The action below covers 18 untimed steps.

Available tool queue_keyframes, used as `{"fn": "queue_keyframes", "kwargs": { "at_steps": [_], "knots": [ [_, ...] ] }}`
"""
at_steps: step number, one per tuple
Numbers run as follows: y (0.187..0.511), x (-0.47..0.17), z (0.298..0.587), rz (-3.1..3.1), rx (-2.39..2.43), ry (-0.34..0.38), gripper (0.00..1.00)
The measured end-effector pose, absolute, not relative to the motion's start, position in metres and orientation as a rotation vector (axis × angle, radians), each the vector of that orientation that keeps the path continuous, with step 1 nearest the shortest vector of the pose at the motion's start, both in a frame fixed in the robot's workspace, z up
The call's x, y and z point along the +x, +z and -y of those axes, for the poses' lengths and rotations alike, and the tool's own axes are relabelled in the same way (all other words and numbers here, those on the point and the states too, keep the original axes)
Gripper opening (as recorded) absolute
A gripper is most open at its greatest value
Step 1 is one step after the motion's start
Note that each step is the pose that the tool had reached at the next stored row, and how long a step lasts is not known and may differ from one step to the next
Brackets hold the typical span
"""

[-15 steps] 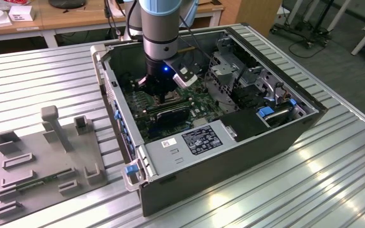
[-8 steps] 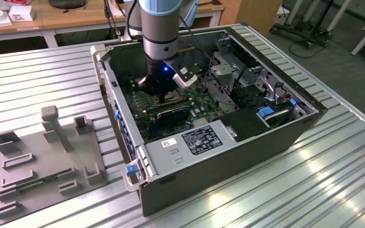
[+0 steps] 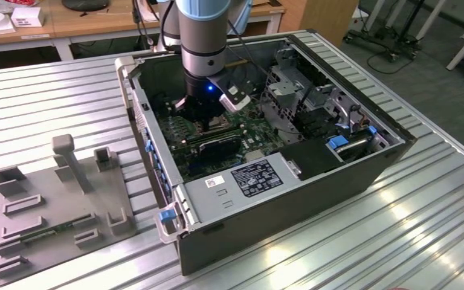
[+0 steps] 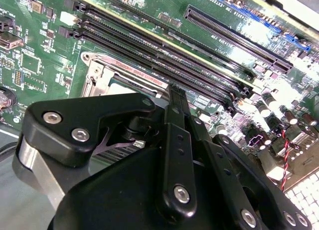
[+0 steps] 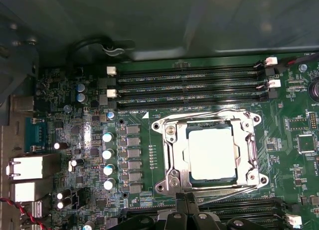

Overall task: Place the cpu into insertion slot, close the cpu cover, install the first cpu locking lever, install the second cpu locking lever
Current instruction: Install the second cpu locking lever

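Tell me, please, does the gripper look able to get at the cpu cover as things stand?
Probably yes. In the first wrist view the cpu cover lies flat over the cpu, with nothing above it, and the gripper sits right at its edge, inside the open computer case.

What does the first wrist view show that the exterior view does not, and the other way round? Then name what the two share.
First wrist view alone: the cpu lying in the insertion slot with the cpu cover closed flat around it.

Exterior view alone: the computer case on a slatted table, a grey fixture tray beside it, and the arm reaching in.

Shared: the green motherboard and the memory slots.
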State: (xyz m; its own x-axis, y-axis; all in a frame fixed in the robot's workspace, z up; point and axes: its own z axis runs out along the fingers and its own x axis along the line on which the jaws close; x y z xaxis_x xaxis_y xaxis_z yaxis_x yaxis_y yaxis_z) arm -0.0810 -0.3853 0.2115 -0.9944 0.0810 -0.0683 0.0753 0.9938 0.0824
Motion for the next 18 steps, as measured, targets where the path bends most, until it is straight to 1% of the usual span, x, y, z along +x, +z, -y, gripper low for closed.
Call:
{"fn": "queue_keyframes", "kwargs": {
  "at_steps": [18],
  "knots": [
    [0.2047,-0.0877,0.3853,-3.065,0.122,0.122,0.1]
  ]
}}
